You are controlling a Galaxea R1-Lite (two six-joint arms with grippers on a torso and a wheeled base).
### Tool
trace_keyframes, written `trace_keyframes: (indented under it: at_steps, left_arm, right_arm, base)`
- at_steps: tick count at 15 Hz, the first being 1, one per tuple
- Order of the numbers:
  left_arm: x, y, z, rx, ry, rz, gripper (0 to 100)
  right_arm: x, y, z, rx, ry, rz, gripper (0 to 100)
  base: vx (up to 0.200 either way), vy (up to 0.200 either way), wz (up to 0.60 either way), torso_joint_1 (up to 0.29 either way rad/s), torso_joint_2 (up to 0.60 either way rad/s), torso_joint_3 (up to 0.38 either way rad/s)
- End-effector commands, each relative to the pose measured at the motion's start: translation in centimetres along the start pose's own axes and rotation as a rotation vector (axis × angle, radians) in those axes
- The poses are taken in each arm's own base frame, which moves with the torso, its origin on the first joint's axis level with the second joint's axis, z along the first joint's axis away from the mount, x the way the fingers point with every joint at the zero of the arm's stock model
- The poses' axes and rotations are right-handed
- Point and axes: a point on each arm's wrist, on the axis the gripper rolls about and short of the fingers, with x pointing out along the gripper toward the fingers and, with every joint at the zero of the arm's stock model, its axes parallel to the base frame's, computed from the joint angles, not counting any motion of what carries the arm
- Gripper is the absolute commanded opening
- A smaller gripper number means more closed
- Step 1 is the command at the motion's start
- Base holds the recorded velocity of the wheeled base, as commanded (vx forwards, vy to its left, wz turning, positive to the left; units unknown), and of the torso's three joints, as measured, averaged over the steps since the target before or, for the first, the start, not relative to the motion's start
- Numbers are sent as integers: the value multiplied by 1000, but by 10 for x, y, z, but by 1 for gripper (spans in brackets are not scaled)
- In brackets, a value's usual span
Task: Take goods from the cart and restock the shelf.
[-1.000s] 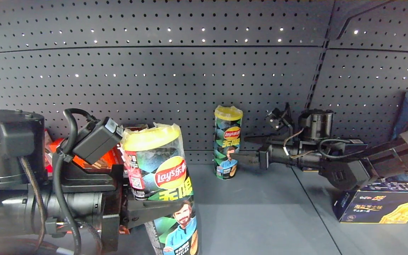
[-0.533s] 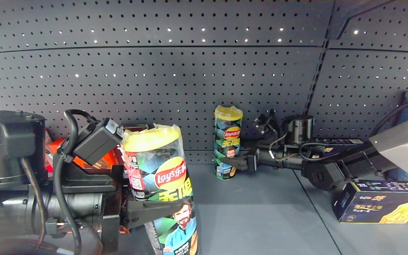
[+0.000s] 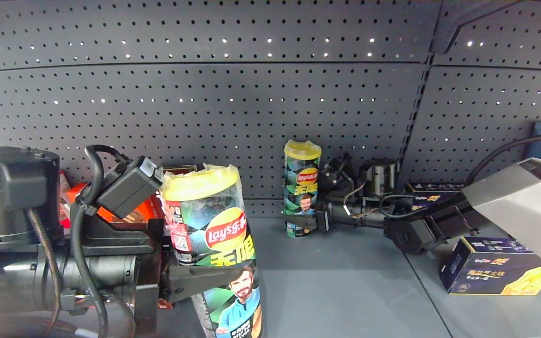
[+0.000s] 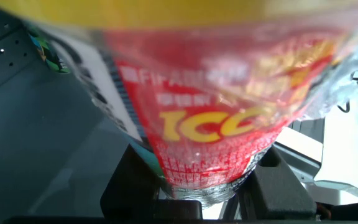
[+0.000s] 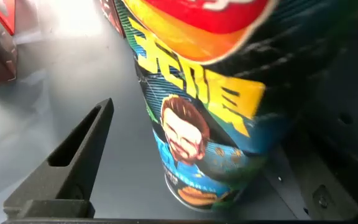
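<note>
Right hand (image 3: 304, 217) advanced, open around far can (image 3: 302, 180) | left hand (image 3: 202, 278) clamps near can (image 3: 214, 225)

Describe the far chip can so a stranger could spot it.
Follow the dark pegboard wall down to the grey shelf. A yellow-lidded chip can stands upright by that wall, the right gripper at its base. Its twin is nearer, held in the left gripper.

- the left hand (image 3: 212, 278) is clamped on the near chips can (image 3: 212, 225), upright and yellow-lidded, low in the foreground.
- the far chips can (image 3: 302, 180) stands on the grey shelf (image 3: 345, 286) against the pegboard wall (image 3: 251, 103).
- the right hand (image 3: 300, 220) is level with that can's lower part, one finger (image 3: 304, 220) crossing in front of it.
- a blue-and-yellow box (image 3: 496, 273) lies to the right; red packs (image 3: 132, 213) sit behind the left arm.
</note>
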Motion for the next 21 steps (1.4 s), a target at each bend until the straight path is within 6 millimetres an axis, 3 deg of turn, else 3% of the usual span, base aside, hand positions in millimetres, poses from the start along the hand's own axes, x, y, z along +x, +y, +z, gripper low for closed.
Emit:
trace_keyframes:
  at_steps: [1, 4, 5, 12, 15, 21]
  left_arm:
    - [0, 0, 0, -2, 1, 0, 0]
    - [0, 0, 0, -1, -1, 1, 0]
    - [0, 0, -1, -2, 0, 1, 0]
    - [-1, 0, -1, -1, 0, 1, 0]
    - [-1, -1, 0, 1, -3, 0, 0]
    - [-1, -1, 0, 2, -1, 0, 0]
  right_arm:
    - [6, -3, -5, 0, 2, -4, 100]
    - [14, -4, -12, 6, 9, 4, 100]
    - [15, -5, -13, 6, 9, 4, 0]
    - [8, 3, 1, -7, -11, -7, 0]
    - [-4, 15, 18, -19, -29, 0, 0]
    - [-20, 41, 32, -31, -31, -55, 0]
  base:
    - [0, 0, 0, 0, 0, 0]
    - [0, 0, 0, 0, 0, 0]
    - [0, 0, 0, 0, 0, 0]
    - [0, 0, 0, 0, 0, 0]
    - [0, 0, 0, 0, 0, 0]
    - [0, 0, 0, 0, 0, 0]
